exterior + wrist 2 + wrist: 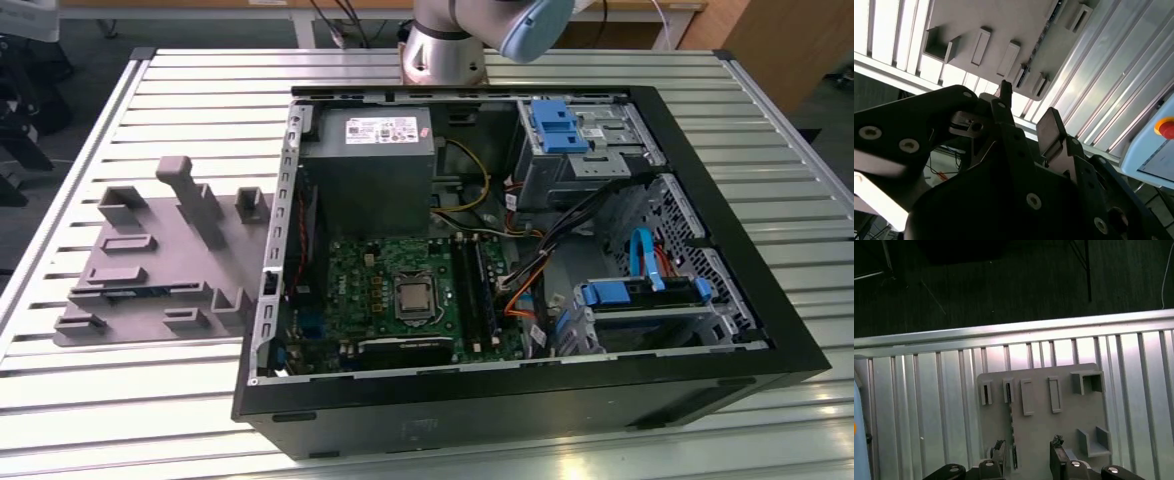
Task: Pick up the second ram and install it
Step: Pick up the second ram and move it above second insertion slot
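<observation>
- The ram (144,291) lies on edge in the grey holder (147,250), along the holder's side that faces the camera in the exterior view. In both wrist views it shows as a thin strip (1012,432) (1040,41).
- Nothing grips it, so the pick-up is not done and the whole installation is left.
- The gripper (1028,444) hangs well above the holder with its fingers apart and nothing between them. In the first wrist view the ram's line lies just inside one fingertip, not centred in the gap.
- Raised blocks (1026,396) and a tall post (194,200) stand on the holder, the post well apart from the ram. By my judgement the ram's near side is the more open approach.
- The computer case (534,400) lies open just beside the holder, on the exterior view's right, and its wall rises above the holder's edge.
- The long black slots (470,285) sit deep inside the case, walled in. I cannot tell whether any of them is filled.
- Around the holder's other sides the slatted table (80,400) gives free room. In the first wrist view the table's edge lies beyond the holder, with dark floor (1004,285) past it.
</observation>
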`<state>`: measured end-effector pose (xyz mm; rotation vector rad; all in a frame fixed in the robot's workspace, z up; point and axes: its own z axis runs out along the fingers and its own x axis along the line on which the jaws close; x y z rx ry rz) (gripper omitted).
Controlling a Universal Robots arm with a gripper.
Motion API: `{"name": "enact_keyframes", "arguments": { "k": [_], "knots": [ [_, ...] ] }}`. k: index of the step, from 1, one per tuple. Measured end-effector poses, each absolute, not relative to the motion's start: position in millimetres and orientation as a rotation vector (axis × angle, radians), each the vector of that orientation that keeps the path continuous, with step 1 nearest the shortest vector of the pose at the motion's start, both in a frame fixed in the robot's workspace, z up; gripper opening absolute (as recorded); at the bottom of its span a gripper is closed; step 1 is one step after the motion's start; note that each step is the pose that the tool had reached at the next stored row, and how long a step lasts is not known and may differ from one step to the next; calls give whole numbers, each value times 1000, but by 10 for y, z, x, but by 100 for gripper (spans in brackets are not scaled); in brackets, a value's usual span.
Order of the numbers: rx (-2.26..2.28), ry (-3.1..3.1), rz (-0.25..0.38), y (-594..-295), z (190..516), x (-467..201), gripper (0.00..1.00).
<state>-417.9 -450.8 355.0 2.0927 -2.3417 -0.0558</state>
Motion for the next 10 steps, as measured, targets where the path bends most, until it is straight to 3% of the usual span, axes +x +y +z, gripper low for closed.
{"name": "enact_keyframes", "arguments": {
  "k": [10],
  "knots": [
    [2103, -2333, -57, -4549, 3393, -4179, 47]
  ]
}}
